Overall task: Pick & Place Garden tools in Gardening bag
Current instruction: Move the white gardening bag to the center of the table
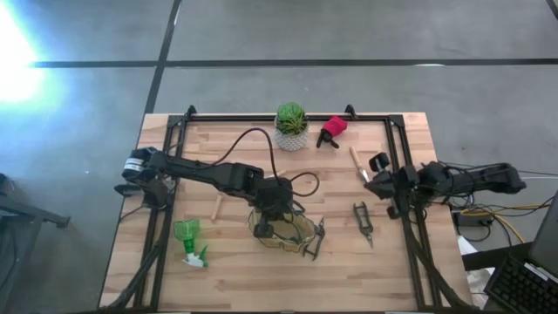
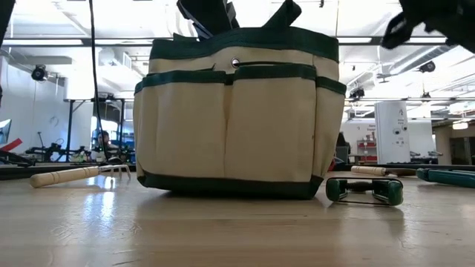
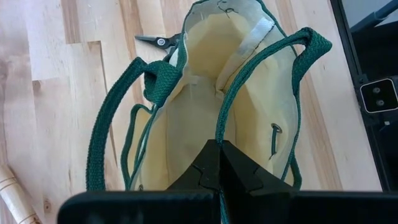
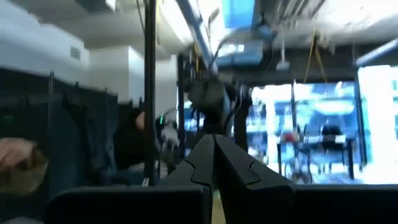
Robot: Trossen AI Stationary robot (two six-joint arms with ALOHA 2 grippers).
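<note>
The cream-and-olive gardening bag [image 1: 283,228] stands upright on its base at the table's middle, mouth up [image 3: 205,74]. My left gripper [image 1: 275,202] is shut just above the mouth [image 3: 219,146]. My right gripper [image 1: 373,183] is shut and empty, raised at the right [image 4: 214,142]. On the table lie a wooden-handled fork [image 2: 74,176], a pruner [image 1: 316,239] beside the bag, a second pruner [image 1: 364,222], a wooden-handled tool [image 1: 357,162], the green spray bottle [image 1: 187,241] and a red-and-black thing. My left gripper points down into the bag's mouth. One green handle strap [image 3: 219,118] runs right up to its shut fingertips. I cannot tell whether they touch it.
A green plant in a white pot [image 1: 291,125] stands at the far middle. Black frame rails [image 1: 166,201] run along the table's left and right sides. Bare wood lies near the front edge [image 1: 261,288].
</note>
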